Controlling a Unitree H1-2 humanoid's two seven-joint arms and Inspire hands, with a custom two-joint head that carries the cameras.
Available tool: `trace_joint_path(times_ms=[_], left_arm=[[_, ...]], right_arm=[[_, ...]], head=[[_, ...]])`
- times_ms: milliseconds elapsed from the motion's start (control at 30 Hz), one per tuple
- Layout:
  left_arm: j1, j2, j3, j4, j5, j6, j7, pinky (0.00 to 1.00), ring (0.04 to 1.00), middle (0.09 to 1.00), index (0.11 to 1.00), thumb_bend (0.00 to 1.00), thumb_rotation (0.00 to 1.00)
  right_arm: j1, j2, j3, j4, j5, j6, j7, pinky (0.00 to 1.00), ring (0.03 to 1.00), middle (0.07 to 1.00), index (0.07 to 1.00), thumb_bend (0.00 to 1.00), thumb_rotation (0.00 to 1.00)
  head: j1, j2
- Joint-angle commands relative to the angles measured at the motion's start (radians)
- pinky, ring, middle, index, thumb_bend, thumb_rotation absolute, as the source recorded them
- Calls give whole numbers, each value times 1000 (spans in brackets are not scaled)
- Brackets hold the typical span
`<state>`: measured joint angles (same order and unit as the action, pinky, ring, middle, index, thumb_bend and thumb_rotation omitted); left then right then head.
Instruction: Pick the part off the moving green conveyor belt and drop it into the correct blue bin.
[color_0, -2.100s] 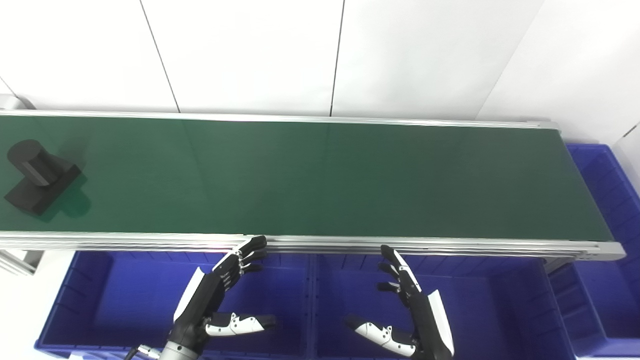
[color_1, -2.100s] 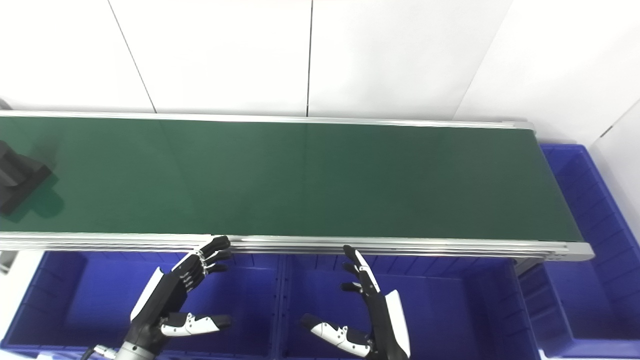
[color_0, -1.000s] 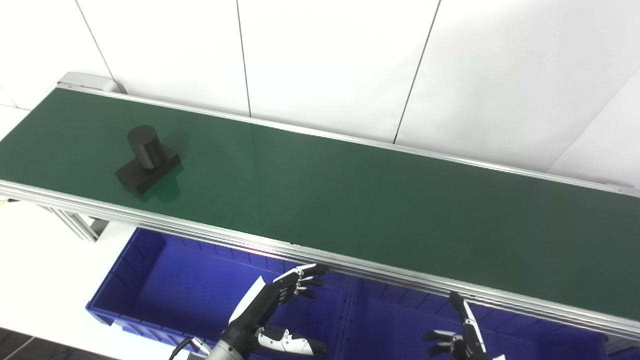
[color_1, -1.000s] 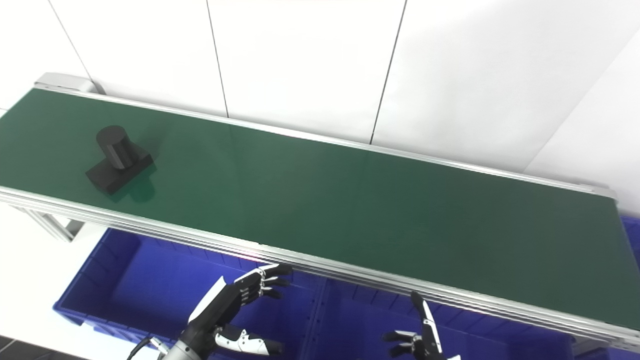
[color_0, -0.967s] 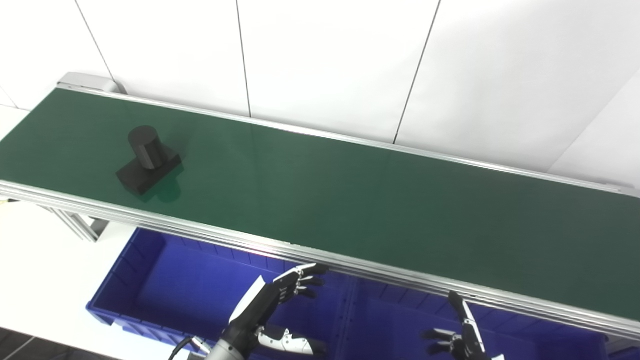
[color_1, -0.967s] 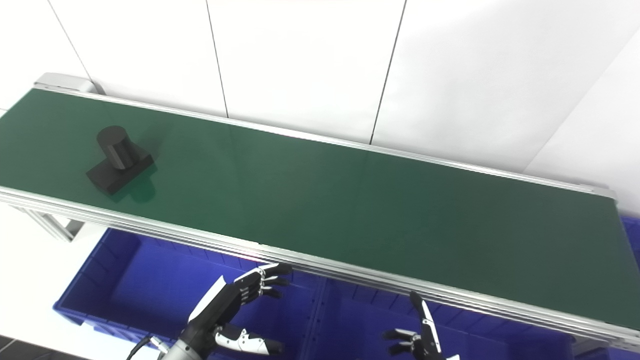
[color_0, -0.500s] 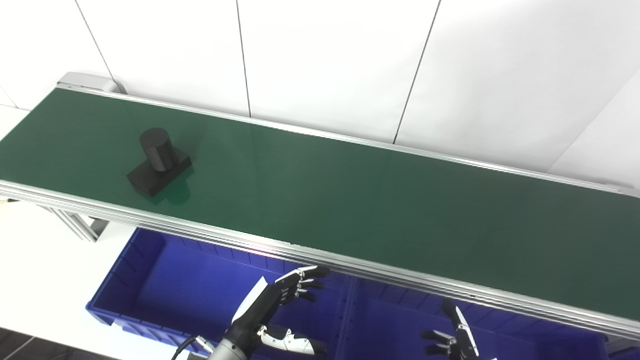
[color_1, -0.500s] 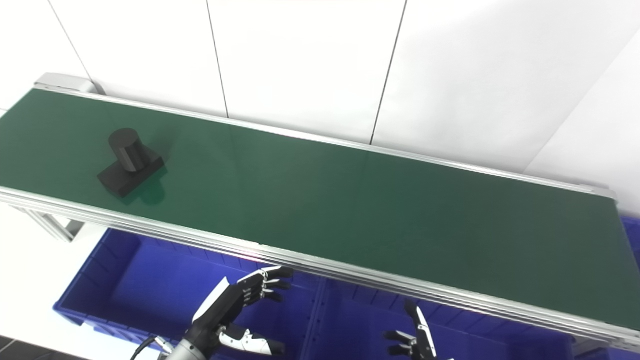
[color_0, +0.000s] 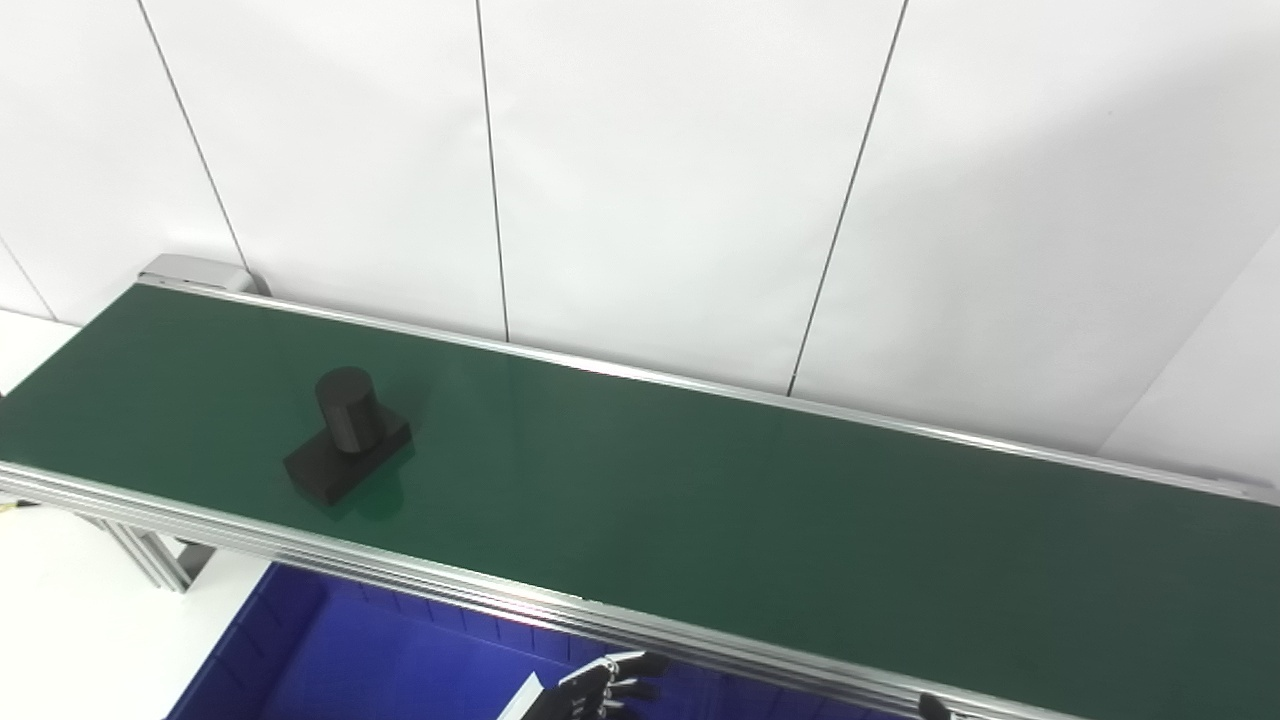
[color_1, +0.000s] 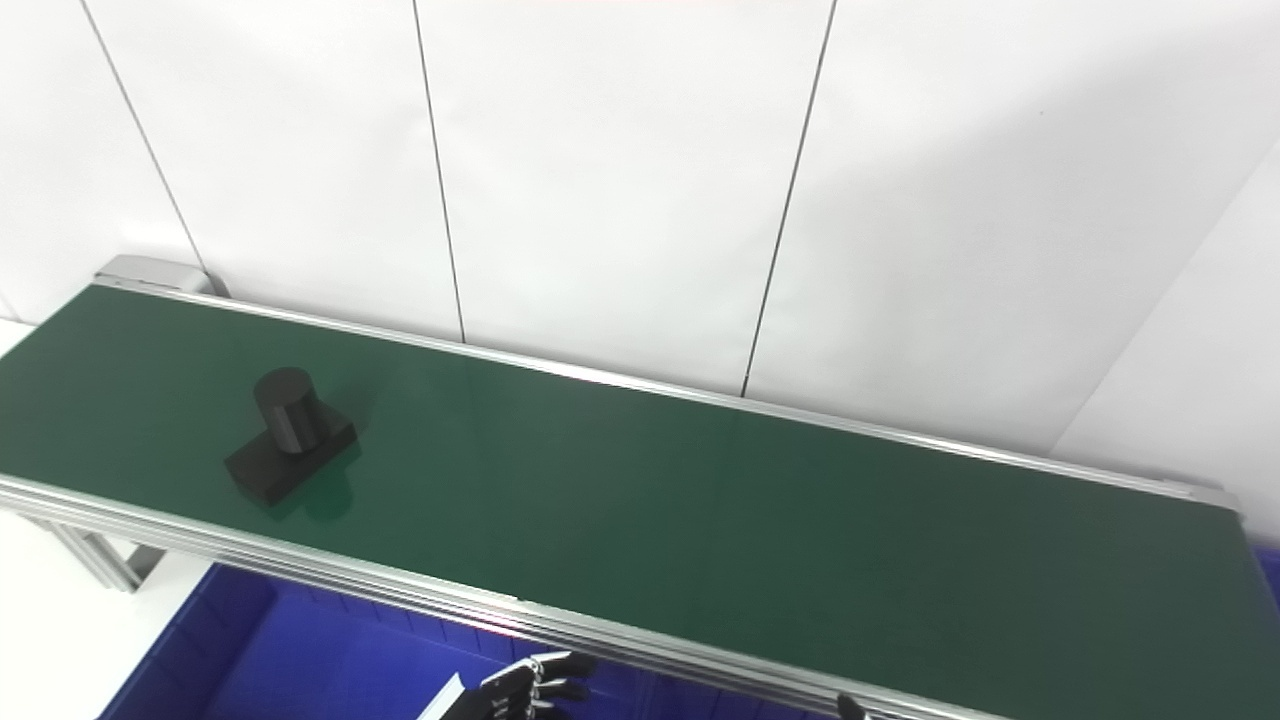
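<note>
The part is black: an upright cylinder on a flat rectangular base. It stands on the left stretch of the green conveyor belt, nearer the front rail, and also shows in the right eye view. Of my left hand, only the fingers and part of the back show at the bottom edge, below the belt's front rail. They are apart and hold nothing. Of my right hand, only one fingertip shows at the bottom edge. Both hands are far from the part.
A blue bin lies under the belt's front rail at the bottom left. A silver rail runs along the belt's front edge. White wall panels stand behind the belt. A metal leg holds up the belt's left end.
The camera has tilted up, so the bins and hands have slid mostly out of the picture. The part has travelled to the right along the belt.
</note>
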<state>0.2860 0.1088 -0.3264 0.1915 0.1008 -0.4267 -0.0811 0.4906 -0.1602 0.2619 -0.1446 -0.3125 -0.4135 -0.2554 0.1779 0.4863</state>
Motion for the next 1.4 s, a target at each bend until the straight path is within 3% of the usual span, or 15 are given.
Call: trace_joint_path(times_ms=[0,100,200,333,467,567,600,767,933,1067,1200,1367], left_arm=[[-23,4,-12,-10,9,-43,23,683,784,841,805,951,195],[-32,2,-19,6,18,-43,41,676,778,835,799,965,209],[-40,4,-30,16,15,-43,55,671,773,831,793,967,210],[-54,9,-50,31,27,-43,85,660,763,827,788,963,213],[-64,14,-67,37,36,-43,108,651,757,824,787,965,212],[-73,17,-83,41,50,-43,138,660,761,819,782,968,214],[-77,18,-91,43,54,-43,151,666,764,817,779,969,220],[-84,28,-112,47,49,-43,173,687,778,814,776,969,216],[-88,32,-123,45,52,-43,191,690,777,810,772,967,217],[-92,41,-137,46,55,-43,208,677,771,810,773,966,221],[-95,45,-146,46,48,-43,215,674,774,817,779,964,203],[-100,40,-145,50,42,-43,213,693,776,811,776,971,200]], right_arm=[[-24,-18,19,-43,9,-56,-35,891,909,925,941,690,201],[-53,-28,36,-94,44,-56,-25,987,948,929,954,679,192],[-74,-18,34,-131,54,-56,-15,999,969,953,955,689,247],[-125,-18,15,-163,57,-56,21,989,955,942,950,713,288],[-174,-8,-13,-215,55,-10,78,995,947,923,949,721,296],[-236,0,-38,-224,38,-5,107,923,922,911,936,737,348],[-255,4,-43,-232,39,12,122,882,912,915,930,739,359],[-325,26,-65,-276,-26,124,187,862,898,913,931,758,459],[-378,48,-70,-293,-36,198,240,837,895,913,928,780,483],[-427,58,-67,-286,-22,241,279,843,894,913,927,775,494],[-482,69,-60,-261,24,276,317,828,889,906,921,780,424],[-564,81,-36,-245,-61,373,366,813,869,894,909,775,433]], head=[[5,-9],[11,-19],[15,-25],[17,-33],[16,-35],[18,-30],[18,-28],[12,-23],[12,-9],[19,-5],[22,0],[22,4]])
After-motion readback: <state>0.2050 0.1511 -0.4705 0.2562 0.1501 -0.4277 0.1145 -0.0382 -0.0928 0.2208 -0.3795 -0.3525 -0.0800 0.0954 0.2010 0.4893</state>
